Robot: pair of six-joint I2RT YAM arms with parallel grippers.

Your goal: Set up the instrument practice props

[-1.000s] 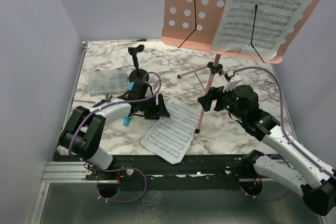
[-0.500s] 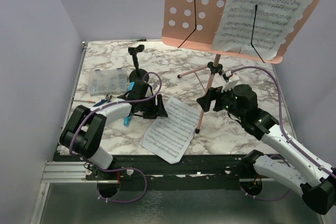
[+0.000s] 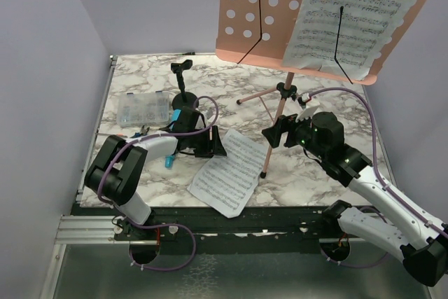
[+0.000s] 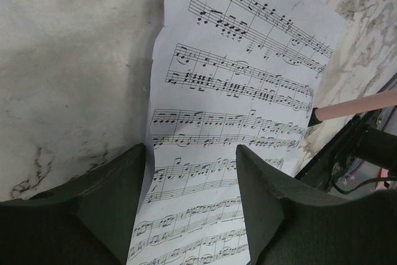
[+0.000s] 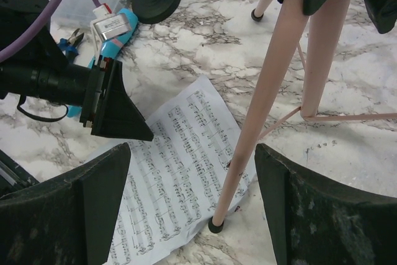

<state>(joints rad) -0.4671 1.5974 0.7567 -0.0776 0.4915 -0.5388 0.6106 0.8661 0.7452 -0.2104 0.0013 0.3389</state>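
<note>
The pink music stand (image 3: 255,19) stands at the back right on its tripod legs (image 5: 263,103), and one sheet-music page (image 3: 350,15) rests on its panel. A second page (image 3: 227,173) lies flat on the marble by the front leg. My left gripper (image 3: 210,142) is low over that page's left edge, open, its jaws straddling the edge (image 4: 191,153); the paper curls up against the left finger. My right gripper (image 3: 275,133) hangs open beside the stand's pole (image 5: 192,153), holding nothing. The black mic stand (image 3: 184,96) is upright behind my left arm. A blue microphone tip (image 3: 169,162) peeks from under that arm.
A clear compartment box (image 3: 143,108) sits at the left, with small pliers (image 3: 138,132) in front of it. The stand's front leg foot (image 5: 215,224) rests on the marble just beside the page. Walls close in on both sides.
The left gripper's jaws have narrowed a little over the page's edge and the left arm has shifted slightly. The right arm has not moved.
</note>
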